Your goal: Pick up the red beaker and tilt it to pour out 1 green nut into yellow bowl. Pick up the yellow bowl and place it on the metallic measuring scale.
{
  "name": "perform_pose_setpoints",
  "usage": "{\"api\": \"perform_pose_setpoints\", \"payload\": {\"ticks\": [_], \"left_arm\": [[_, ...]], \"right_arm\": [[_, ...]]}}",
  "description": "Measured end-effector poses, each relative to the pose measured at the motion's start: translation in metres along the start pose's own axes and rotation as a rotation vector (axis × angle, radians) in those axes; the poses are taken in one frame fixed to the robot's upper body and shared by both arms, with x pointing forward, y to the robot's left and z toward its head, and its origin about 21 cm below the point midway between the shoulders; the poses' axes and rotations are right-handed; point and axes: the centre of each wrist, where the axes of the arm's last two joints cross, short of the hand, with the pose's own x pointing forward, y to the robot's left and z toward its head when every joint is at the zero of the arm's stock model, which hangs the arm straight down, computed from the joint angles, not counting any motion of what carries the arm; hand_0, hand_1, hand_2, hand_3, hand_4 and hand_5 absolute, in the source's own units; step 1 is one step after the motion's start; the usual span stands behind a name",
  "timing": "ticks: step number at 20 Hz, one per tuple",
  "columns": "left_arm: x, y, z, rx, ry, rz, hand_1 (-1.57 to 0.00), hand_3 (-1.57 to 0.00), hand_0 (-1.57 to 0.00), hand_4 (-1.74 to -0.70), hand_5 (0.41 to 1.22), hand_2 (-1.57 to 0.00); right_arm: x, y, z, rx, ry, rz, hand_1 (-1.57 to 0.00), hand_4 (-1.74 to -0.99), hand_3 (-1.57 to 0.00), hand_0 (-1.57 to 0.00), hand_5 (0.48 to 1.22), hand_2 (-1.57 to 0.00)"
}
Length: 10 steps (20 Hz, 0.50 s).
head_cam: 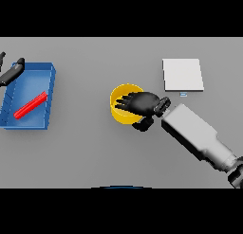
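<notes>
Head view: right hand [142, 104] reaches over the rigid, probably light round yellow bowl [118, 110], fingers spread; take hold of it at the rim.

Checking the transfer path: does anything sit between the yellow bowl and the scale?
Nothing visible does. The right hand is over the bowl, and only bare table lies between it and the scale further back on the right.

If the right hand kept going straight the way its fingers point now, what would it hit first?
The right hand points toward the view's left, fingers already over the yellow bowl. It would probably meet the bowl's far rim first, unless it is riding above it; height is unclear. Beyond lies bare table.
</notes>
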Motion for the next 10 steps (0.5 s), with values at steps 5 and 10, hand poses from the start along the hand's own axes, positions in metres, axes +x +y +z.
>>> {"api": "perform_pose_setpoints", "payload": {"ticks": [5,10], "left_arm": [[-0.0034,-0.0011,0.0008,0.001,-0.001,0.000,0.00,0.00,0.00,-0.72,0.692,0.00],[0.0039,0.0050,0.0011,0.011,-0.012,0.000,0.00,0.00,0.00,-0.72,0.696,0.00]], "right_arm": [[0.0011,0.0004,-0.0027,0.019,0.005,-0.033,-0.47,-1.420,-0.26,-0.54,0.943,-0.31],[-0.0004,0.0018,0.0004,0.011,-0.002,-0.027,-1.21,-1.614,-0.83,-1.23,1.130,-1.12]]}}
